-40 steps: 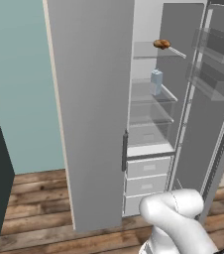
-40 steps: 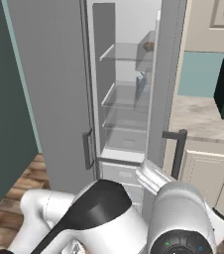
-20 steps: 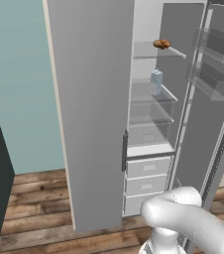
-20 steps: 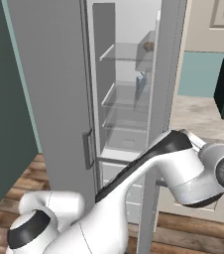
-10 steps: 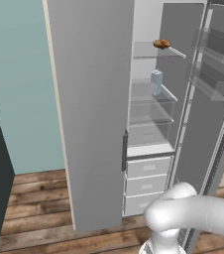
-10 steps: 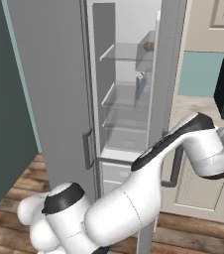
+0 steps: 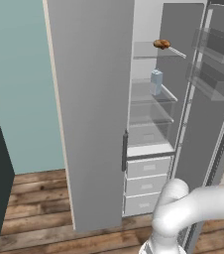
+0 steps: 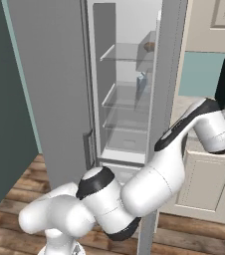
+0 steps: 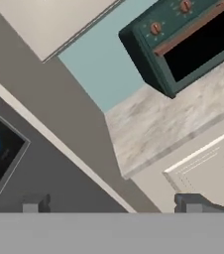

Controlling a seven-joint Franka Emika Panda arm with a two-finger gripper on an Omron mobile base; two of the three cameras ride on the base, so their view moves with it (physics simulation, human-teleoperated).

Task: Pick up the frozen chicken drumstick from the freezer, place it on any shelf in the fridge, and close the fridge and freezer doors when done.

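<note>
The frozen chicken drumstick [image 7: 161, 44] lies on the top glass shelf of the fridge [image 7: 151, 106], and in the right base view the drumstick [image 8: 148, 46] peeks past the door edge. The freezer door [image 7: 94, 114] covers its compartment, bar handle [image 7: 125, 151] at its right edge. The fridge door [image 7: 218, 94] stands wide open. My arm [image 8: 184, 134] reaches right, around that door's outer side. In the hand view my gripper [image 9: 114, 206] is open and holds nothing, facing the door's grey outer face with its dark panel [image 9: 0, 158].
A pale blue carton [image 7: 156, 82] stands on the second fridge shelf. Right of the fridge door are a stone counter [image 9: 168, 124], a dark teal toaster oven [image 9: 183, 39] on it and cream cabinet fronts [image 8: 204, 184]. Wood floor lies in front.
My arm has swung up from low in front of the base and out to the right, past the open fridge door's edge. The drumstick and both doors have not moved.
</note>
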